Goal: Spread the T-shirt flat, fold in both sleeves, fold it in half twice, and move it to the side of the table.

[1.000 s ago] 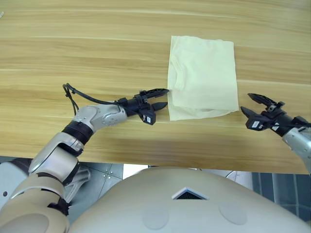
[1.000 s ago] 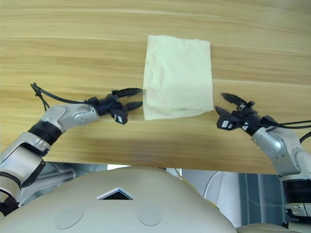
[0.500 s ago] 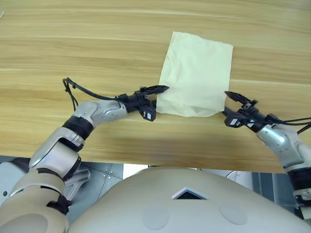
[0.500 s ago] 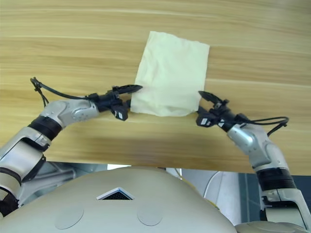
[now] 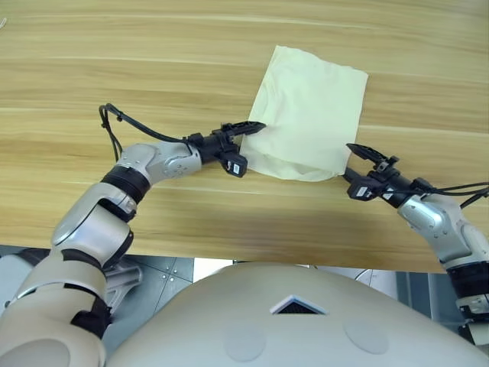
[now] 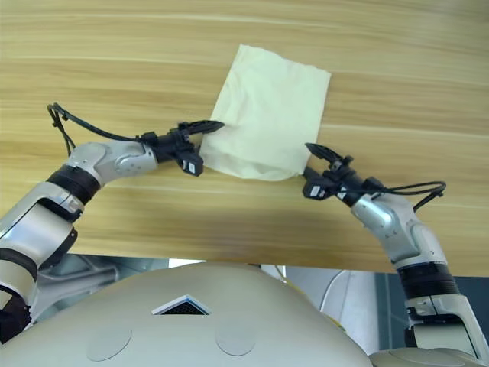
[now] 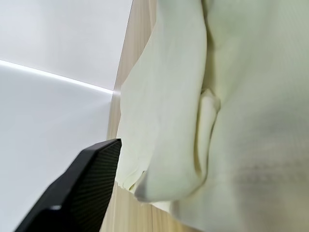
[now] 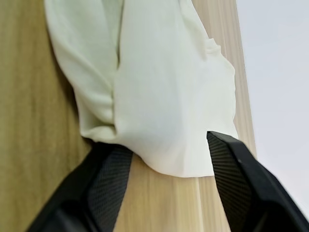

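Right gripper (image 5: 350, 163) is over the counter (image 5: 114, 69), not far from its near edge and right of the middle, spread wide at the near right corner of the T-shirt (image 5: 306, 115). In its wrist view the two black fingers (image 8: 236, 176) stand well apart with that corner's rounded fold bulging between them, the cloth overlapping the top of one. Left gripper (image 5: 249, 138) sits at the near left corner, about as far from the near edge as its partner, and is also spread. One finger (image 7: 82, 188) lies over the cloth's edge; the other is hidden by the cloth.

Below the near edge shows a strip of grey tiled floor (image 5: 164, 267).

Between the two grippers the T-shirt lies on the counter, pale yellow and folded into a compact oblong of several layers. It sits askew, its long sides leaning rightward as they run toward the far edge. Its near end shows soft rolled folds; its far end lies flatter, with a sharp far left corner.

Beyond it the counter runs on, light wood grain in long streaks from left to right, paler and browner bands alternating. Past the counter's edge the left wrist view shows a plain white backdrop (image 7: 58, 48) crossed by one thin bright line.
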Available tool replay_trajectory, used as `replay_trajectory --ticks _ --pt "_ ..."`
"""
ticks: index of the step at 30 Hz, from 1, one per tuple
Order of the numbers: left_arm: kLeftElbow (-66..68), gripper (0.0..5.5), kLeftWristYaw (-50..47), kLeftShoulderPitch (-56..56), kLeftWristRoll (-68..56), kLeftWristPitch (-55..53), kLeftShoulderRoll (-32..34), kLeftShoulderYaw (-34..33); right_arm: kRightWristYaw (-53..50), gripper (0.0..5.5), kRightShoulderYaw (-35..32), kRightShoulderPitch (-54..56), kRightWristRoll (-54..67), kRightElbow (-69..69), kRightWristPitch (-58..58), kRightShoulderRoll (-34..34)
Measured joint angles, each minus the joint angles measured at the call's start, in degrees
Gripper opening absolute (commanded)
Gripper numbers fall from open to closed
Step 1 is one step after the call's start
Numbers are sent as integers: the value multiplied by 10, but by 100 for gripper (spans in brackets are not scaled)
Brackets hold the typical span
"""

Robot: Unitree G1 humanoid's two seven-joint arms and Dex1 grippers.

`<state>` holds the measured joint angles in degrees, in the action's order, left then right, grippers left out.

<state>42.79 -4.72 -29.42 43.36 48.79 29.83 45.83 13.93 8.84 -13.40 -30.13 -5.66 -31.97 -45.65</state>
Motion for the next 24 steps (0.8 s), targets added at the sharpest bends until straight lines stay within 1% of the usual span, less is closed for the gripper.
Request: replay_trajectory --ticks 1,3,6,10,11,13,16,24 --pt "1 295 0 0 0 0 0 0 3 247 1 1 0 0 -1 -1" --pt "1 295 0 0 0 0 1 0 14 210 3 5 0 -1 -4 -5" --pt "1 295 0 -1 -1 0 2 0 25 139 14 11 -3 -1 -8 -6" --pt "4 295 0 -4 -1 0 4 2 35 76 44 33 -23 0 -8 5" --pt "4 273 0 -5 -1 0 4 3 37 54 53 40 -25 1 -8 9" --pt "6 245 0 -6 0 1 4 6 38 27 58 42 -26 2 -7 14" --pt "10 196 8 -11 3 3 9 12 42 22 58 43 -26 4 -6 14" --pt "12 133 16 -30 11 35 49 25 41 20 59 48 -28 4 -5 17"
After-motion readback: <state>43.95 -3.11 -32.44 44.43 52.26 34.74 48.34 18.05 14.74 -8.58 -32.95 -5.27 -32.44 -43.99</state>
